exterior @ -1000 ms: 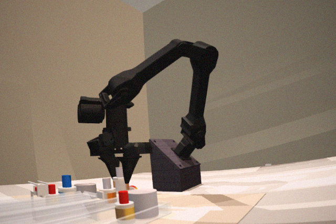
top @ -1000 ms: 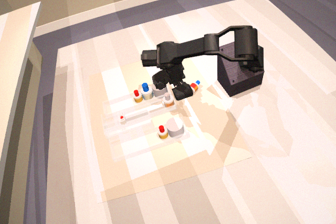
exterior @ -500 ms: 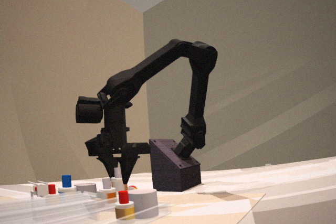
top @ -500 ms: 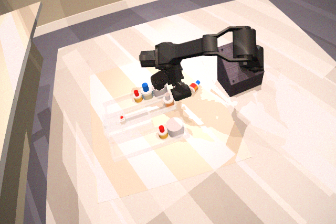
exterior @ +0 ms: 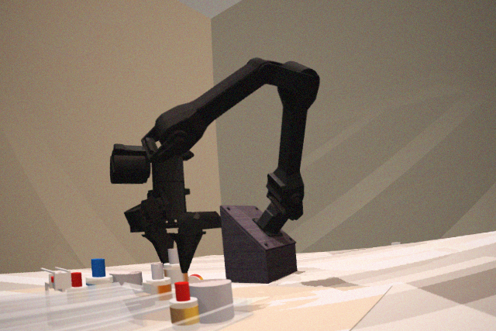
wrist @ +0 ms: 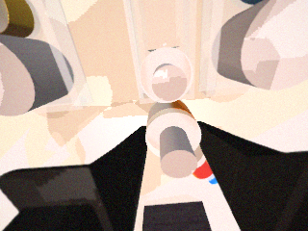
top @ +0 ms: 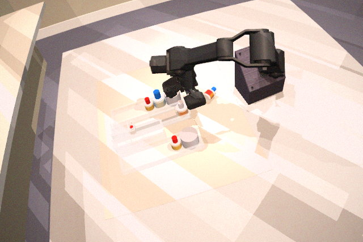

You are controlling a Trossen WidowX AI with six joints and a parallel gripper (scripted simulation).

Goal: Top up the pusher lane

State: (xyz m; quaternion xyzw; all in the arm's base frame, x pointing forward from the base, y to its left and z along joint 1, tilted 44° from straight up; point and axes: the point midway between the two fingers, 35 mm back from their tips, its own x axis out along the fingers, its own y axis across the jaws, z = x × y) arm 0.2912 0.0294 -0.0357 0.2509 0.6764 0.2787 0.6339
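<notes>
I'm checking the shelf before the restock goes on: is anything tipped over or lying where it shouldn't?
One thing stands out: a small jar with a blue cap lies on its side on the table, outside the lanes, just beside the end effector. The other jars stand upright, including the grey-capped jar held by the end effector.

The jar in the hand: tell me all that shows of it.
The held jar is a small pale cylinder with an orange band low on its body and a narrower grey cap. It hangs upright, pinched between the dark fingers of the hand, just in front of the lane's matching jar, at the lane mouth.
</notes>
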